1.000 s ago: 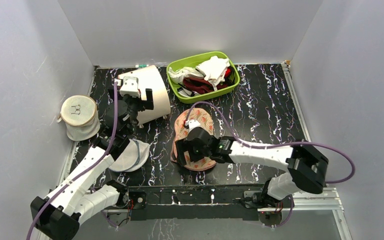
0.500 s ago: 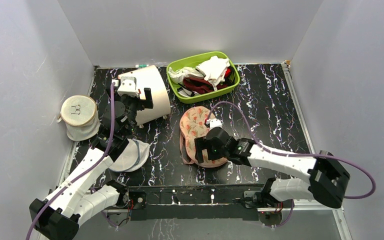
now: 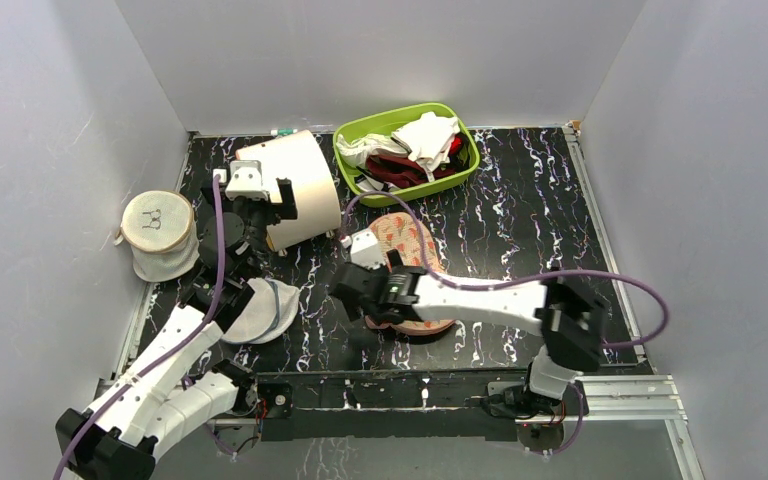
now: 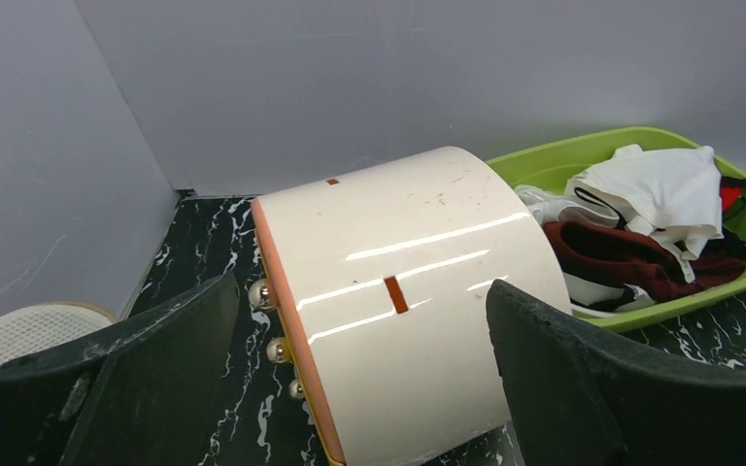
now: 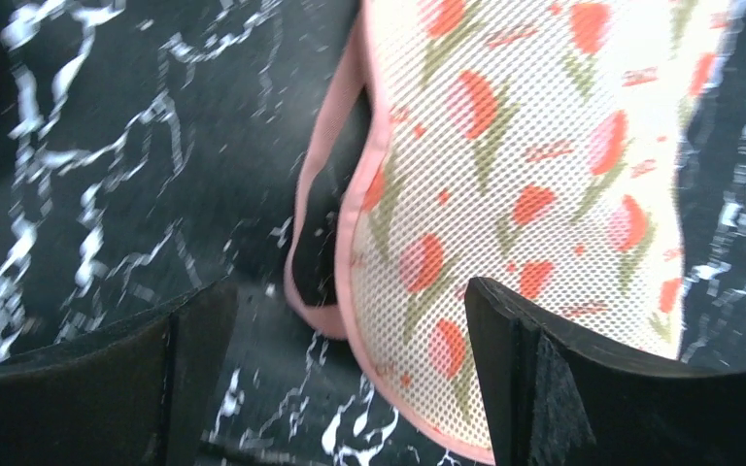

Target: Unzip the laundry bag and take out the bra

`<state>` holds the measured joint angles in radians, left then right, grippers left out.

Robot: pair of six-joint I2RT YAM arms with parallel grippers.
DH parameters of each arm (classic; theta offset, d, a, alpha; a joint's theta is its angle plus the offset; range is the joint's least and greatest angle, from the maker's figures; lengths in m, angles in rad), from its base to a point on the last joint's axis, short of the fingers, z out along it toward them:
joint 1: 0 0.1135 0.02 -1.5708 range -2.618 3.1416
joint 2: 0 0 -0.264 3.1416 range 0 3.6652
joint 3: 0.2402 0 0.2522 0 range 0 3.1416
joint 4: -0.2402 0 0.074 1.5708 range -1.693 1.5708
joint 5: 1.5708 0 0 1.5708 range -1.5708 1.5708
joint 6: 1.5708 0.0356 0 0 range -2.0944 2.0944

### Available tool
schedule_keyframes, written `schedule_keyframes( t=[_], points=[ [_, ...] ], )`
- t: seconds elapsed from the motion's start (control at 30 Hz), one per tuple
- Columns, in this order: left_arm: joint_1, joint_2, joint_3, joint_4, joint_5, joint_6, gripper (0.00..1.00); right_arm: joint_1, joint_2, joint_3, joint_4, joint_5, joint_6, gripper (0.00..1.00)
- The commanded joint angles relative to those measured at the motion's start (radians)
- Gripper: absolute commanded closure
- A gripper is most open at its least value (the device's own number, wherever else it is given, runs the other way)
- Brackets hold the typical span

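The laundry bag [image 5: 525,194], peach mesh printed with red flowers, is being shown flat toward the near edge of the desk [image 3: 520,220], its pink rim gaping. The right pincer [image 5: 348,291] is closing and the left pincer [image 4: 361,291] is being held released.

Peach, red-flowered laundry bag [image 5: 544,194], seemingly dark inside

Plain pale grey panels form the back wall [image 3: 380,60], left wall [image 3: 50,150] and right wall [image 3: 710,150] (seams meet at both rear corners). The table top [image 3: 530,210] is black with white marble veining. An aluminium rail [image 3: 620,405] runs along the near edge. Lighting is even and diffuse.
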<state>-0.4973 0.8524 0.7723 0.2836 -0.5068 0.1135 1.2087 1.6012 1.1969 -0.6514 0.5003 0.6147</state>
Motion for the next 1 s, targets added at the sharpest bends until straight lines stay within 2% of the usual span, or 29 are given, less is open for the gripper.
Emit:
schedule_keyframes(
  t=[0.0,0.1,0.23,0.3,0.4,0.57,0.67,0.8,0.97],
  points=[
    [0.003,-0.036,-0.019,0.082,-0.088,0.034,0.02,0.079,0.189,0.211,-0.317,0.414,0.189,0.15],
    [0.003,-0.04,-0.023,0.092,-0.097,0.048,0.02,0.121,0.317,0.312,-0.441,0.497,0.22,0.17],
    [0.003,-0.049,-0.032,0.115,-0.124,0.067,0.02,0.147,0.414,0.344,-0.545,0.537,0.256,0.27],
    [0.003,-0.055,-0.036,0.122,-0.126,0.072,0.02,0.159,0.421,0.317,-0.519,0.531,0.213,0.3],
    [0.003,-0.055,-0.036,0.121,-0.12,0.07,0.02,0.163,0.418,0.287,-0.469,0.51,0.158,0.43],
    [0.003,-0.048,-0.035,0.115,-0.118,0.067,0.02,0.163,0.418,0.265,-0.396,0.474,0.09,0.55],
    [0.003,-0.044,-0.035,0.114,-0.114,0.064,0.02,0.162,0.431,0.263,-0.355,0.44,0.043,0.59],
    [0.003,-0.038,-0.034,0.113,-0.108,0.06,0.02,0.166,0.452,0.274,-0.345,0.425,0.036,0.59],
    [0.003,-0.031,-0.03,0.105,-0.101,0.058,0.02,0.172,0.457,0.283,-0.338,0.422,0.032,0.72]
  ],
)
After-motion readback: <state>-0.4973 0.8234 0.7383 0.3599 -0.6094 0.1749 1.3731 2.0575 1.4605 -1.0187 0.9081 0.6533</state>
